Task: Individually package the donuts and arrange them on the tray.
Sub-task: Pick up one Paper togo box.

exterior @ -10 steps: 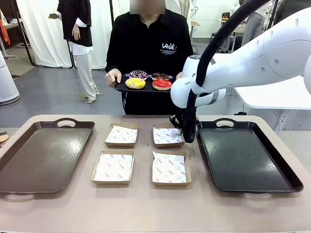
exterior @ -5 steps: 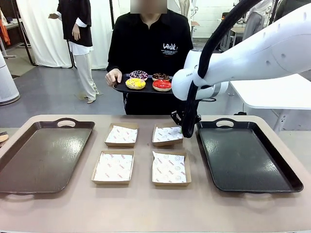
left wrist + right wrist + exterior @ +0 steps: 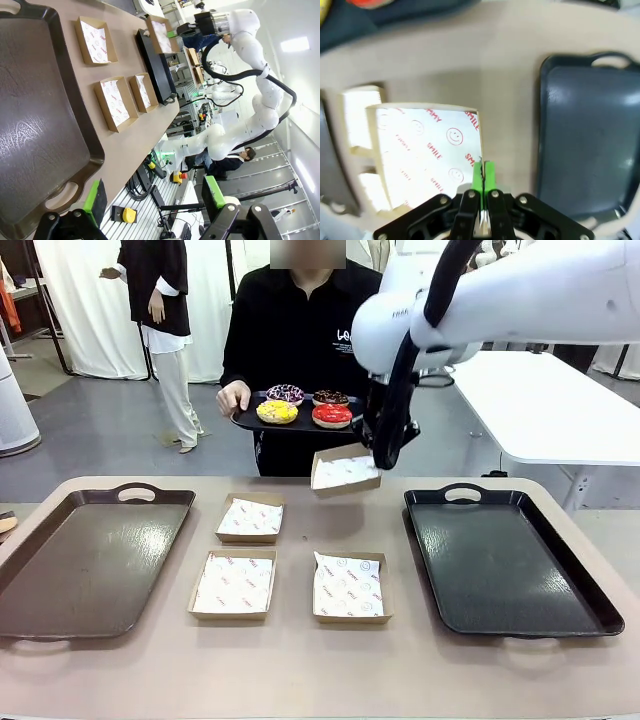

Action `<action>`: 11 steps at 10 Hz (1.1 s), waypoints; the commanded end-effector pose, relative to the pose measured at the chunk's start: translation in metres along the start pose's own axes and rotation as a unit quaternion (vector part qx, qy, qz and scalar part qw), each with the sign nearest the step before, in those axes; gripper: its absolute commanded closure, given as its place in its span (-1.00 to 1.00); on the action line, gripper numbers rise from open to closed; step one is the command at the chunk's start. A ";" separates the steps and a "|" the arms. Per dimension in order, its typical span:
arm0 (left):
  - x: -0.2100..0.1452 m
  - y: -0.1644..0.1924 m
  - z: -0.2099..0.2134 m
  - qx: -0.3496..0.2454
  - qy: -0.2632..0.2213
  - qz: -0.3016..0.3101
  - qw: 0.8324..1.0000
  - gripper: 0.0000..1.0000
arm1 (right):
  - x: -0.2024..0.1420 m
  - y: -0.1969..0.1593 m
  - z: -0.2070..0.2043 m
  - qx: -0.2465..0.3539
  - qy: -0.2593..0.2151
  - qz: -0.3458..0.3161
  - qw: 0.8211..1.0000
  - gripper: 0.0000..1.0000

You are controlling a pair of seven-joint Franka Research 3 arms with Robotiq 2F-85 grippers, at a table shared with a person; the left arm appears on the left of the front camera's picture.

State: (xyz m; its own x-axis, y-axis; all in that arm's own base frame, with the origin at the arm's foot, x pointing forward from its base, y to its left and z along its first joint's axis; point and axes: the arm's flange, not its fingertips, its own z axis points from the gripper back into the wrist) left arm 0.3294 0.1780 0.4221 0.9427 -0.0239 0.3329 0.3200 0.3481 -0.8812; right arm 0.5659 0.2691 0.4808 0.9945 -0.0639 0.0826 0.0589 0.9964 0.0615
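Several donuts lie on a black tray [image 3: 250, 423] that a person holds at the far side: yellow [image 3: 277, 412], red [image 3: 332, 415], purple-sprinkled [image 3: 285, 393] and dark chocolate [image 3: 330, 397]. My right gripper [image 3: 382, 458] hangs just below that tray, shut on the rim of a paper-lined cardboard box [image 3: 343, 472], which is in the air and slightly tilted. In the right wrist view the green pads [image 3: 477, 179] pinch the box's edge [image 3: 427, 150]. My left gripper [image 3: 154, 196] is open and holds nothing, off the table's left end beyond the brown tray [image 3: 35, 125].
Three more lined boxes sit mid-table [image 3: 250, 520], [image 3: 233, 585], [image 3: 348, 587]. A brown tray [image 3: 60, 590] lies at the left and a dark tray [image 3: 560, 610] at the right. The person's hand [image 3: 232, 397] grips the black tray's left end.
My right arm has lifted the far right box off the table, up toward the person's black tray. The person's tray and the other boxes have stayed put.
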 end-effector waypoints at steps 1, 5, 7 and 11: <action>-0.001 -0.001 0.001 -0.007 -0.004 -0.005 1.000 -1.00 | 0.014 0.007 0.016 -0.018 0.001 -0.002 1.000 1.00; -0.001 -0.001 0.001 -0.007 -0.004 -0.005 1.000 -1.00 | 0.029 0.010 0.042 -0.030 0.012 0.007 0.999 1.00; -0.001 -0.001 0.001 -0.007 -0.004 -0.005 1.000 -1.00 | 0.036 0.002 0.037 -0.019 0.019 0.022 0.999 1.00; -0.001 -0.001 0.001 -0.007 -0.004 -0.005 1.000 -1.00 | 0.026 0.005 0.037 -0.017 0.012 0.006 1.000 1.00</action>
State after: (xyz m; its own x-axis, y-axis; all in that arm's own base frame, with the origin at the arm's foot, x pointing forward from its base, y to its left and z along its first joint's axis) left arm 0.3294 0.1781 0.4221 0.9427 -0.0236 0.3328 0.3198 0.3482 -0.8812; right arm 0.5924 0.2695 0.5174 0.9981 -0.0308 0.0536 0.0295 0.9993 0.0246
